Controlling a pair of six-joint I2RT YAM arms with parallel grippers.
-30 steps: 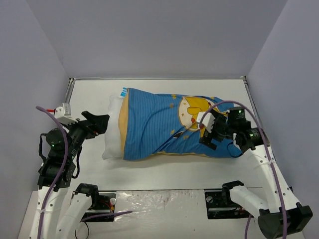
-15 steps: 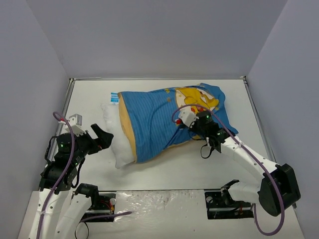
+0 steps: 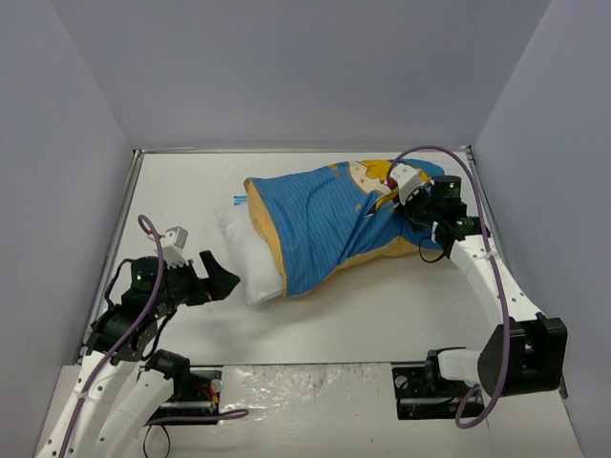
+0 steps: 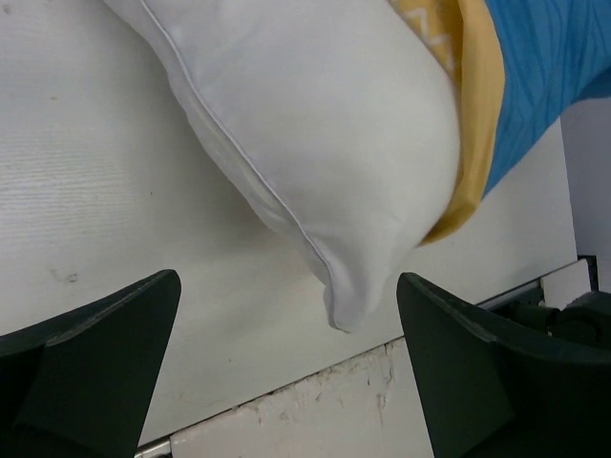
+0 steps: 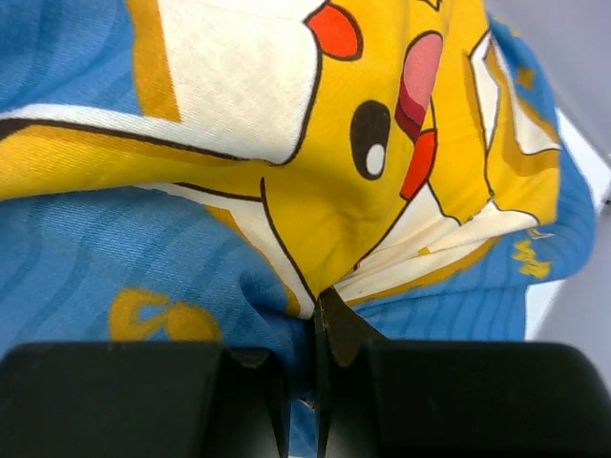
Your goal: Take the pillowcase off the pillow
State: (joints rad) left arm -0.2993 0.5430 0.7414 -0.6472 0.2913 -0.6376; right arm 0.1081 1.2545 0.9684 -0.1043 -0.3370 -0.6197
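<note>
The blue pinstriped pillowcase (image 3: 325, 224) with its yellow cartoon lies slantwise across the table, still covering most of the white pillow (image 3: 250, 260). The pillow's left end sticks out of the yellow-lined opening, with a small blue tag (image 3: 239, 200) at its far corner. My right gripper (image 3: 389, 198) is shut on a pinched fold of the pillowcase (image 5: 286, 172) at the cartoon, cloth bunched between its jaws (image 5: 320, 305). My left gripper (image 3: 225, 281) stands open just left of the bare pillow corner (image 4: 339, 310), its fingers apart and lined up with it, touching nothing.
The white table (image 3: 172, 191) is boxed in by grey walls on the left, back and right. Its near edge (image 4: 286, 401), with a strip of worn tape, runs just below the pillow corner. Both arm bases sit at the front.
My right gripper has shut on the pillowcase and dragged it toward the far right, swinging the whole bundle round. My left arm has come nearer and rightward to the bare pillow corner.
</note>
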